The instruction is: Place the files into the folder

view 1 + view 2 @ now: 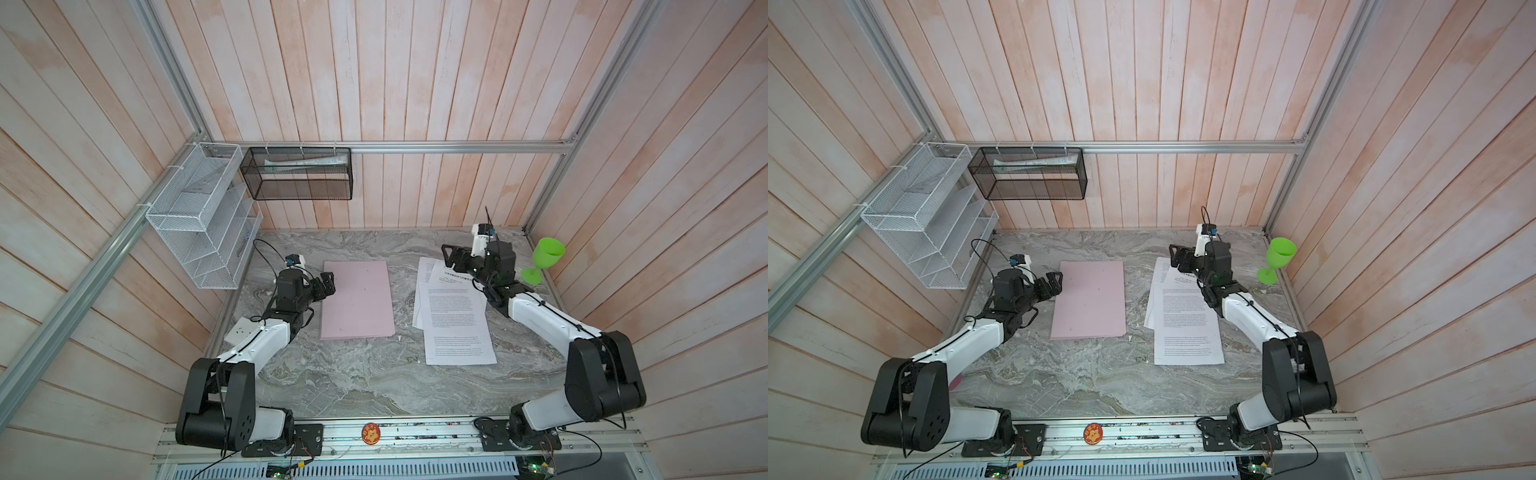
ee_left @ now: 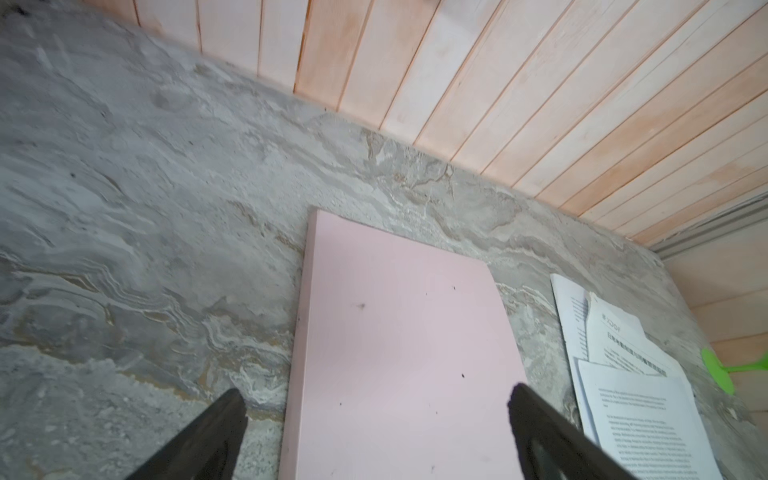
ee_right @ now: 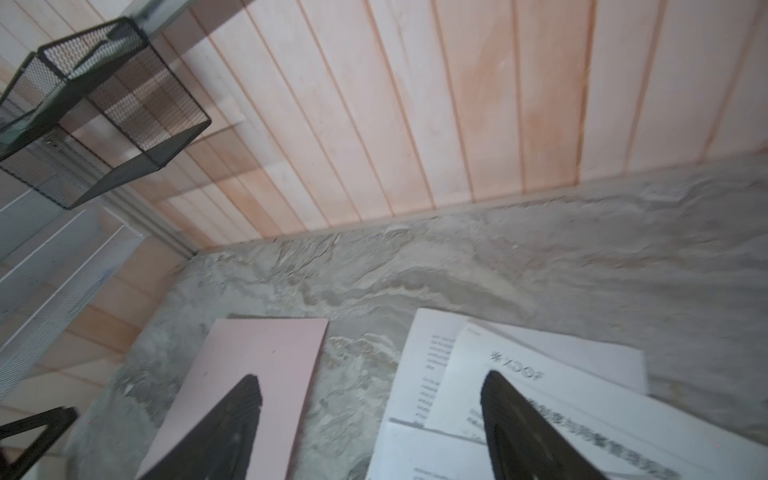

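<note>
Opening step: folder [image 1: 357,299] shut, flat on surface [image 1: 365,382], centre-left; files [image 1: 453,316] heaped just right. My left hand [image 1: 329,284] wide at folder's left edge, right hand [image 1: 449,257] open, empty, over files' far end. Next, I reckon: lift cover.

Lighting in both top views is bright, soft and even; the marble tabletop [image 1: 365,386] reads matt, with faint, soft-edged shadows; centre detail stays sharp; wide-angle distortion bows the wall planks [image 1: 83,124] toward the frame edges. Both wrist views are softer; blur smears the black mesh basket [image 3: 124,95]; printed text on the files [image 3: 582,374] is largely illegible.
</note>
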You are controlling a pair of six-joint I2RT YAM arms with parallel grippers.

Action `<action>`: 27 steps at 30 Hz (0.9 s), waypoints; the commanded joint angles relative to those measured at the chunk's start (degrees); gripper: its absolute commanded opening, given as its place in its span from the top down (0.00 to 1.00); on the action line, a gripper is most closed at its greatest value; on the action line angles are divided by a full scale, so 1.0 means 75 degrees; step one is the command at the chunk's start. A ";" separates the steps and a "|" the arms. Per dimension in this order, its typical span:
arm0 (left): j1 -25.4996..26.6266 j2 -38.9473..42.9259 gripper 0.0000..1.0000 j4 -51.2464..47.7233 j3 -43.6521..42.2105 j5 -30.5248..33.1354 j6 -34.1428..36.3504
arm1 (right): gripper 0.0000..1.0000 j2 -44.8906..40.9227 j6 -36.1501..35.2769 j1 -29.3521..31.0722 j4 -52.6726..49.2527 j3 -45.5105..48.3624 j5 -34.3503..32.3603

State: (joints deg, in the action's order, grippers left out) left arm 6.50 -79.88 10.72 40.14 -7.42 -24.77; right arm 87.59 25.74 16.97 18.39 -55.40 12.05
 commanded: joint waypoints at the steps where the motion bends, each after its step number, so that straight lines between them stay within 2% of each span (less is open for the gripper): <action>1: 0.0011 -0.0260 0.00 -0.0422 0.0237 -0.0615 -0.0315 | 0.20 0.0537 0.0854 0.0484 -0.0860 -0.0265 0.0997; 11: 0.0014 -0.0828 0.00 -0.0135 -0.0053 -0.1129 -0.0465 | 0.23 0.2229 0.1139 0.1536 -0.0677 -0.0942 0.1515; 20: 0.0011 -0.1149 0.00 -0.0017 -0.0004 -0.1299 -0.0460 | 0.24 0.3410 0.1257 0.1691 -0.0490 -0.1503 0.2115; 27: -0.0007 -0.1348 0.00 0.0004 -0.0043 -0.1321 -0.0461 | 0.24 0.3930 0.1104 0.1701 -0.0872 -0.2023 0.2198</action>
State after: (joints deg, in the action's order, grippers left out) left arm 6.50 -88.55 10.04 40.23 -16.29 -28.10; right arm 115.55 34.50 29.45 13.13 -68.45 27.27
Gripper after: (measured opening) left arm 0.999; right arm 0.763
